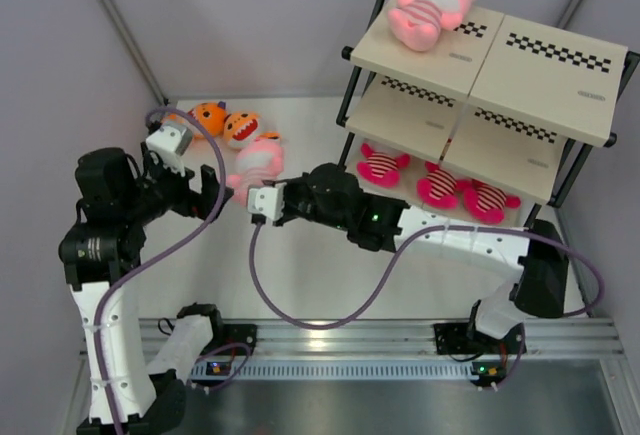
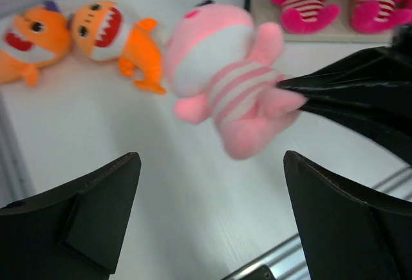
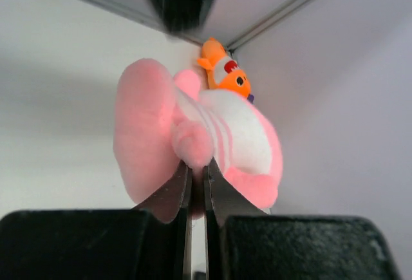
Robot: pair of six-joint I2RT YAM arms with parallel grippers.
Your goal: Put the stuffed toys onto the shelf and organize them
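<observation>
Right wrist view has the right claw pinched almost shut on a small stubby limb of the pale pink striped plush toy, whose body bulges above the fingers. Left wrist view shows the left claw spread wide with nothing in it, and the same toy just beyond its fingers at mid-frame.

From overhead the toy sits left of centre, between the 2 claws. It hangs clear of the white counter. 2 orange toothy plush sharks lie at upper left. The 3-tier shelf of black metal frame and beige boards fills the upper right. A second pale pink plush lies on its top board, and 3 magenta-and-white striped plush toys line the lowest tier.

I judge the step in hand to be carrying this toy to the shelf. The right claw should probably lift next and swing toward upper right, setting the toy beside its twin. A hold on 1 limb looks slight, so the toy may dangle.
</observation>
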